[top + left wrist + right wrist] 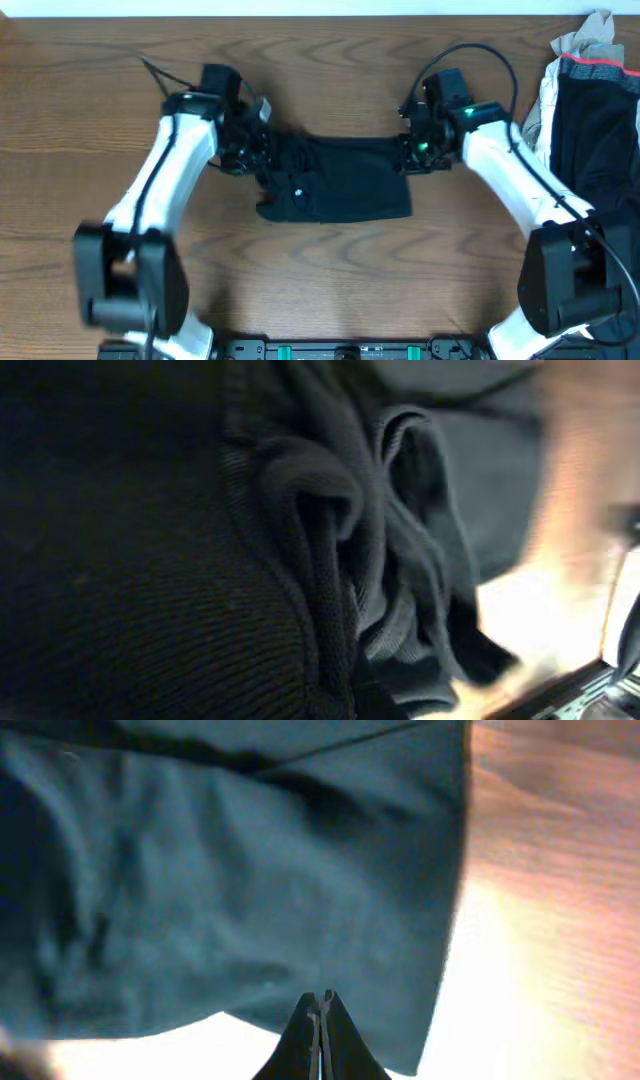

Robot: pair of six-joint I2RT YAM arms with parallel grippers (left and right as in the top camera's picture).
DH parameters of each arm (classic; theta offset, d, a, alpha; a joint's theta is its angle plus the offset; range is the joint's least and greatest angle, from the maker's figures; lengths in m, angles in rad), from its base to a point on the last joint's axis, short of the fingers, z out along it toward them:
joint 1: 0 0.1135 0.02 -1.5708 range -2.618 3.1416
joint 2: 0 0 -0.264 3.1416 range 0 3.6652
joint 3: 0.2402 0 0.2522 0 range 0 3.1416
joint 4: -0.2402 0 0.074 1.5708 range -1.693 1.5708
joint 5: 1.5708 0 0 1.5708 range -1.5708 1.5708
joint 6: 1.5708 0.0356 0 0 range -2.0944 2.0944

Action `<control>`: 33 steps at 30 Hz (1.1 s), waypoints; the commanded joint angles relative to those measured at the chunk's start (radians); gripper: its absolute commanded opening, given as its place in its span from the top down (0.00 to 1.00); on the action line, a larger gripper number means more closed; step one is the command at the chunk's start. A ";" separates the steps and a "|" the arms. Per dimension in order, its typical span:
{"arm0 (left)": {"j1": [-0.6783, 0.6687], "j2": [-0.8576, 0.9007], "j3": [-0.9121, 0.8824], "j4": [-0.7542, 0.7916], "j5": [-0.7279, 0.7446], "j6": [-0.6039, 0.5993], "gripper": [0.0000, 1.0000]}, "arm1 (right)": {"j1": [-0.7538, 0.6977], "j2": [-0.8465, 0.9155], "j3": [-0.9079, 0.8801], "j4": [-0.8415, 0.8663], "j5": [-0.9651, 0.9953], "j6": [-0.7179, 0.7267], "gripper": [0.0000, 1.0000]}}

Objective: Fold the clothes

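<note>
Right gripper: fingertips pressed together at far-right corner of black T-shirt; no pinch on hem seen. Left gripper: clenched, bunched fabric fills wrist view, judged gripping far-left corner. T-shirt lies mid wooden table, long axis left-right, spanning 2 grippers. Both arms equally near; cloth body lies robot-ward of jaws.

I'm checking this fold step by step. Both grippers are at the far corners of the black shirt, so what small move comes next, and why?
Probably move the right gripper left, toward the fabric at the left gripper. The left gripper is shut in bunched fabric, the right gripper is shut at the edge of the shirt, so only the left seems to hold it, and it lies spread between them.
</note>
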 commanded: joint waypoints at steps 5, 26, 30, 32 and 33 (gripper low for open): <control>-0.049 -0.148 0.024 -0.017 -0.008 -0.038 0.94 | 0.134 -0.015 -0.166 0.178 -0.012 0.187 0.99; -0.214 -0.167 0.029 0.034 -0.212 -0.089 0.94 | 0.190 0.097 -0.237 0.584 -0.346 0.162 0.99; -0.237 -0.167 0.029 0.045 -0.220 -0.090 0.94 | 0.216 0.199 -0.237 0.700 -0.490 0.191 0.99; -0.258 -0.165 0.029 0.051 -0.224 -0.089 0.94 | 0.217 0.218 -0.237 0.702 -0.494 0.200 0.99; -0.273 -0.164 0.029 0.054 -0.237 -0.090 0.94 | 0.213 0.219 -0.237 0.696 -0.488 0.198 0.99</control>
